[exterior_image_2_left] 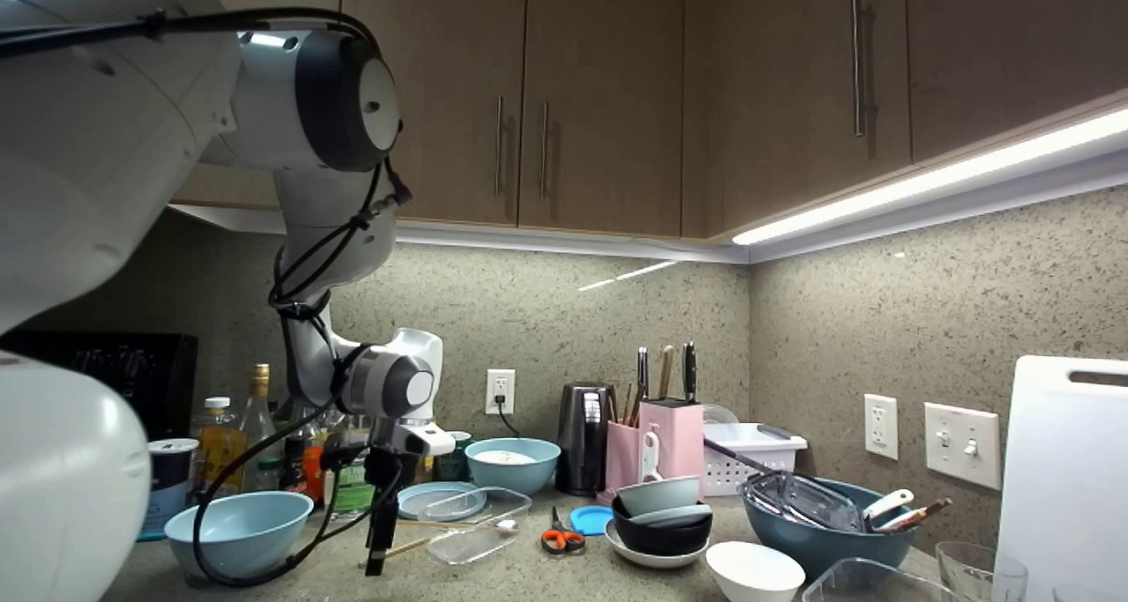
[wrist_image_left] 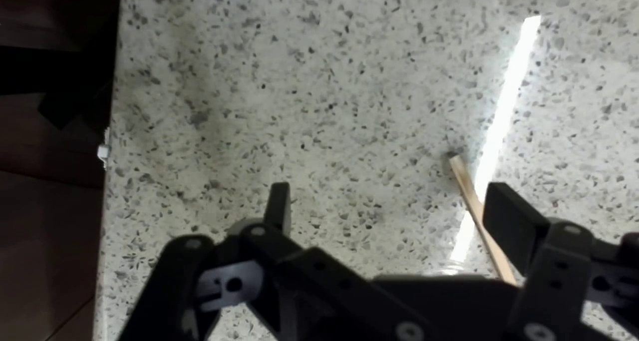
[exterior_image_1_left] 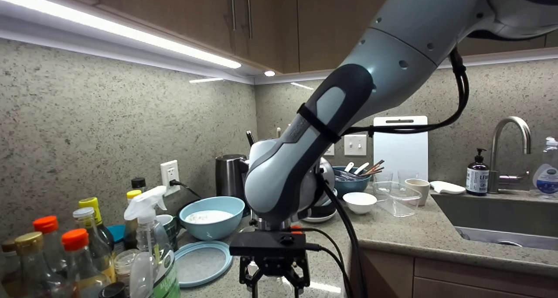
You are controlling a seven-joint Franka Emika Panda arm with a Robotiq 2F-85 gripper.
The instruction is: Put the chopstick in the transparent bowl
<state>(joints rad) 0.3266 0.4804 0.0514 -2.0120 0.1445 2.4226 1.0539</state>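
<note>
Speckled counter (wrist_image_left: 324, 106), chopstick (wrist_image_left: 473, 198) near one claw (wrist_image_left: 387, 201) finger (wrist_image_left: 509, 226)

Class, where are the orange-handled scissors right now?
In an exterior view, the orange-handled scissors lie at the picture's lower middle on the speckled counter, just left of a flat bright-blue piece and a round black bowl.
</note>
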